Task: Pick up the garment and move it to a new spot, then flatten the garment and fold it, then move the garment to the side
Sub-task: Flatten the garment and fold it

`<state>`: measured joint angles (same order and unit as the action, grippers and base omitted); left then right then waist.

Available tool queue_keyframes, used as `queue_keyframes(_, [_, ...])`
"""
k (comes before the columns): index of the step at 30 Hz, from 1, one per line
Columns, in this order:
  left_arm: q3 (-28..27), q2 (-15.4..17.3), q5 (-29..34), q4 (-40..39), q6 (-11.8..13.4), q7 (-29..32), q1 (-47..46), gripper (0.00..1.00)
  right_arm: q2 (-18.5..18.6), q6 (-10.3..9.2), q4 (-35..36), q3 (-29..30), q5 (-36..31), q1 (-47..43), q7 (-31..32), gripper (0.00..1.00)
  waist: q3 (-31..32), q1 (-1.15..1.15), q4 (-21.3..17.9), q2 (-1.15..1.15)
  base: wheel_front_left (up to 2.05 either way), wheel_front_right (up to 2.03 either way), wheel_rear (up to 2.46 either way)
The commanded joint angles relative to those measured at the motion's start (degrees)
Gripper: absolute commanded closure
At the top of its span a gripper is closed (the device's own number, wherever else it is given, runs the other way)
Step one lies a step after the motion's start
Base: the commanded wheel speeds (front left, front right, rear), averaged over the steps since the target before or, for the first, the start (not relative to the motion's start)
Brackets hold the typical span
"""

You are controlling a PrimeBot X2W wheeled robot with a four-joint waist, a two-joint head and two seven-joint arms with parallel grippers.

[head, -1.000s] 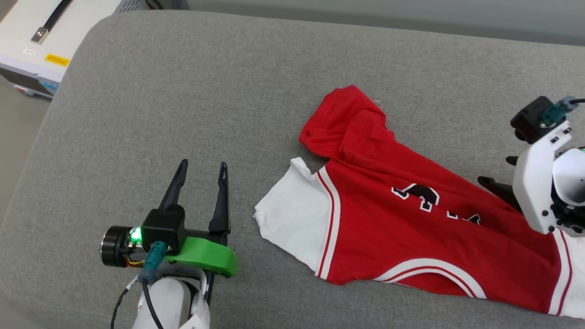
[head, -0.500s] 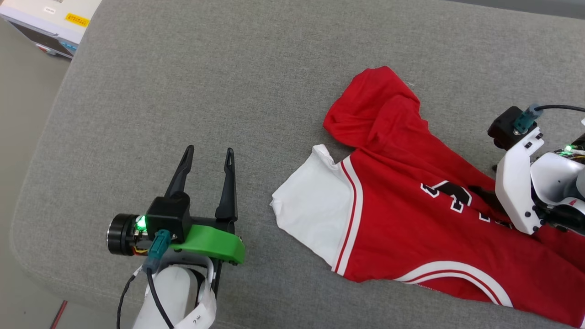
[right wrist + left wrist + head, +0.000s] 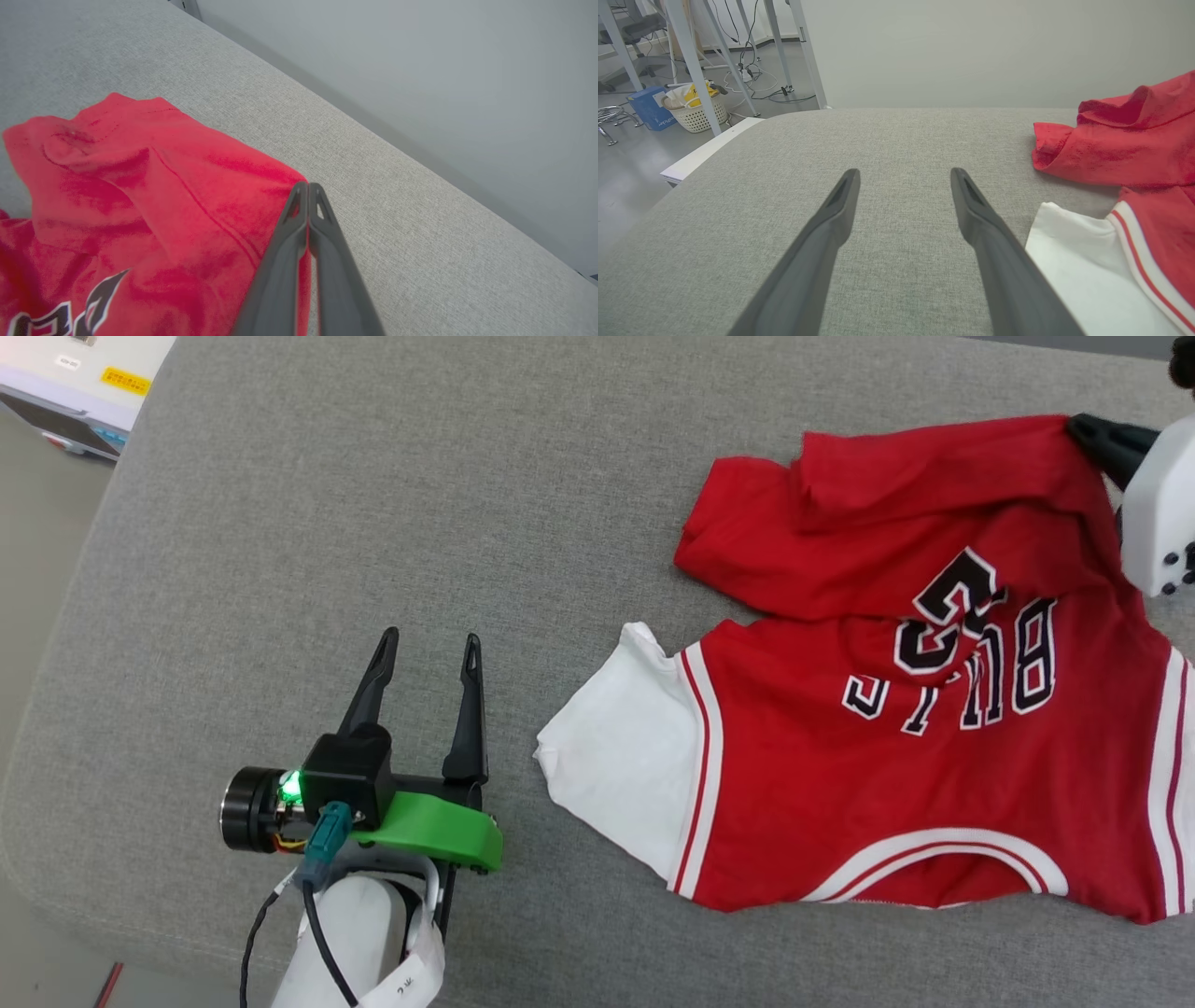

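Red T-shirt [image 3: 887, 737] lies crumpled on the right half of the grey bench [image 3: 373, 476], collar toward the front edge, lettering up. Right claw [image 3: 307, 186] is pressed together, pinching the red hem near the far right corner. Left claw [image 3: 429, 637] is spread and empty, over bare bench near the front edge. Judgement: cloth is light, limp and not slippery. Best held at hem corners or shoulders, or it bunches.
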<state>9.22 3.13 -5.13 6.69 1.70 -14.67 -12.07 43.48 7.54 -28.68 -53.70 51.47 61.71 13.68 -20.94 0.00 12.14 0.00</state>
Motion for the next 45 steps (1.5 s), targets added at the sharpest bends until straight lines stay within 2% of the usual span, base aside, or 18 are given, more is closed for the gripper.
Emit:
queue_keyframes(1, [0.3, -0.2, -0.2, -0.3, 0.1, -0.3, -1.3, 0.0, -0.5, -0.05, -2.0, 0.3, -0.6, 1.4, -1.1, 1.0, -0.7, 0.0, 0.4, 0.0, 0.0, 0.0, 0.0])
queue_keyframes(6, [0.8, -0.2, -0.8, 0.0, 0.4, -0.3, -1.8, 0.0, -4.0, -0.05, -13.2, 0.7, -3.0, 3.0, -4.1, 1.0, -1.8, 0.0, 0.9, 0.0, 0.0, 0.0, 0.0])
queue_keyframes(12, [1.4, -0.2, -1.2, 0.5, 0.6, -0.3, -2.4, 0.0, -9.0, -0.05, -23.9, -1.0, -0.4, 0.0, 0.5, 1.0, -2.1, 0.0, 1.5, 0.0, 0.0, 0.0, 0.0])
queue_keyframes(13, [1.4, -0.2, -1.2, 0.6, 0.6, -0.3, -2.4, 0.0, -9.4, -0.05, -24.6, -1.2, 0.0, -0.3, 0.6, 1.0, -2.0, 0.0, 1.5, 0.0, 0.0, 0.0, 0.0])
queue_keyframes(14, [1.1, -0.2, -0.9, 1.1, 0.5, -0.3, -2.3, 0.0, -10.1, -0.05, -25.9, -1.4, 0.7, -0.7, -1.8, 1.0, -1.2, 0.0, 1.2, 0.0, 0.0, 0.0, 0.0])
queue_keyframes(15, [0.9, -0.2, -0.7, 1.3, 0.4, -0.3, -2.3, 0.0, -10.0, -0.05, -26.1, -1.4, 0.7, -0.7, -3.1, 0.62, -0.8, 0.0, 1.2, 0.0, 0.0, 0.0, 0.0])
queue_keyframes(16, [0.6, -0.2, -0.4, 1.5, 0.1, -0.3, -2.3, 0.0, -9.8, -0.05, -26.1, -1.5, 0.5, -0.7, -5.2, 0.0, -0.2, 0.0, 1.0, 0.0, 0.0, 0.0, 0.0])
queue_keyframes(20, [-0.7, 0.1, 0.4, 1.8, -1.1, -0.3, -2.3, 0.0, -8.7, -0.05, -25.9, -1.4, -1.2, -1.2, -15.1, 0.0, 2.2, 0.0, 0.2, 0.0, 0.0, 0.0, 0.0])
queue_keyframes(24, [-1.4, 1.6, 0.7, 2.4, -3.6, -0.3, -3.2, 0.0, -8.2, -0.05, -25.2, -0.2, -3.1, -2.8, -25.8, 0.0, 4.6, 0.0, -0.9, 0.0, 0.0, 0.0, 0.0])
queue_keyframes(28, [-1.0, 4.5, 0.7, 5.1, -6.6, -0.3, -5.6, 0.0, -8.7, -0.05, -22.2, 3.2, -5.3, -5.4, -28.5, 0.0, 6.6, 0.0, -2.4, 0.0, 0.0, 0.0, 0.0])
queue_keyframes(32, [1.6, 8.5, -0.2, 9.1, -8.5, 1.8, -9.9, 0.0, -9.0, -0.05, -12.6, 12.9, -10.4, -10.5, -28.6, 0.0, 8.1, 0.0, -3.9, 0.0, 0.0, 0.0, 0.0])
queue_keyframes(36, [6.3, 12.2, -4.5, 10.6, -9.1, 8.6, -14.4, 0.0, -10.5, -0.05, -2.6, 23.1, -16.7, -19.9, -28.7, 0.0, 9.1, 0.0, -4.9, 0.0, 0.0, 0.0, 0.0])
queue_keyframes(38, [11.1, 14.9, -8.2, 10.6, -9.1, 13.9, -16.6, 0.0, -11.5, -0.05, 1.6, 27.4, -19.7, -24.8, -28.7, 0.0, 9.5, 0.0, -5.2, 0.0, 0.0, 0.0, 0.0])
queue_keyframes(45, [27.7, 24.2, -27.2, 7.6, -9.2, 36.4, -23.6, 0.0, -15.9, -0.05, 10.9, 37.9, -27.7, -39.2, -28.0, 0.0, 11.0, 0.0, -6.0, 0.0, 0.0, 0.0, 0.0])
